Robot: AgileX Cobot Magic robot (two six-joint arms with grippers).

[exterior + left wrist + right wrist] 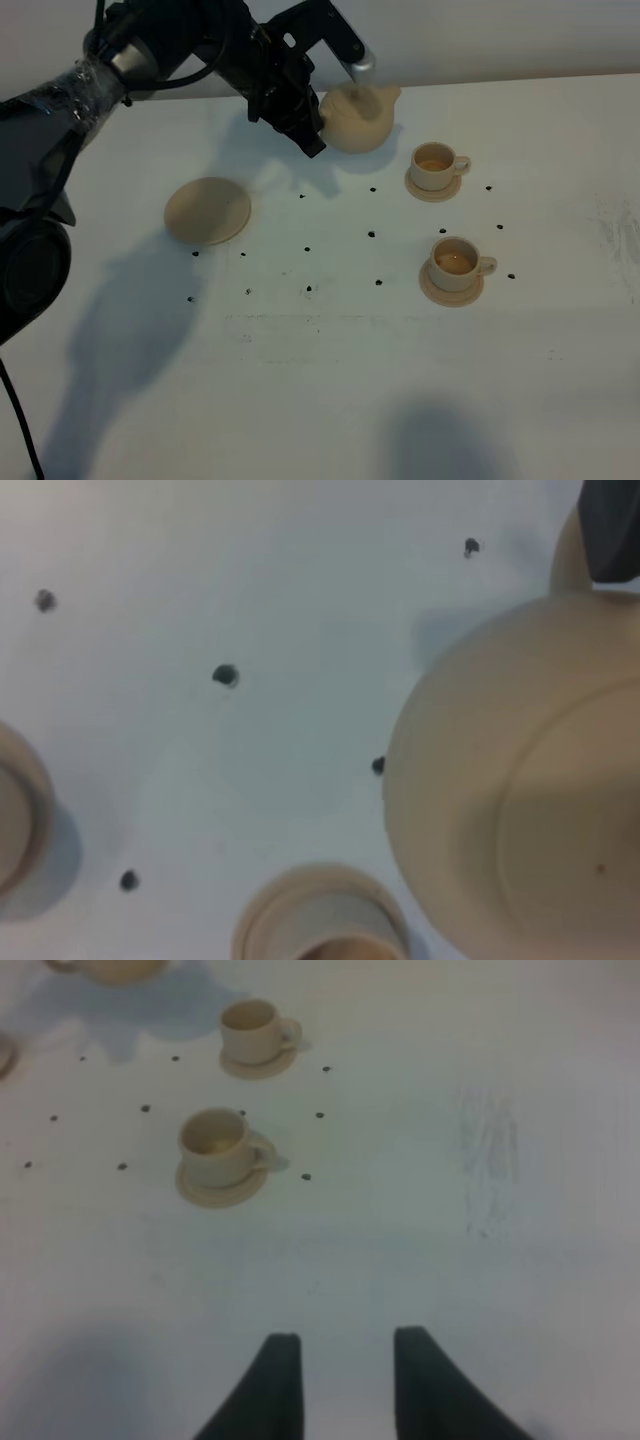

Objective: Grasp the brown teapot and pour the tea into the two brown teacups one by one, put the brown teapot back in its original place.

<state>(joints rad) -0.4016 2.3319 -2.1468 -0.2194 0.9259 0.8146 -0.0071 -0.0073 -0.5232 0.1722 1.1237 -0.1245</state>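
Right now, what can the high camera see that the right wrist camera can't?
Only the high view shows the left gripper holding the teapot, and the whole big saucer. Only the right wrist view shows the right gripper, open with nothing between its fingers. Both show the far cup, the near cup and the black dots on the table. The right wrist view catches only the teapot's bottom edge.
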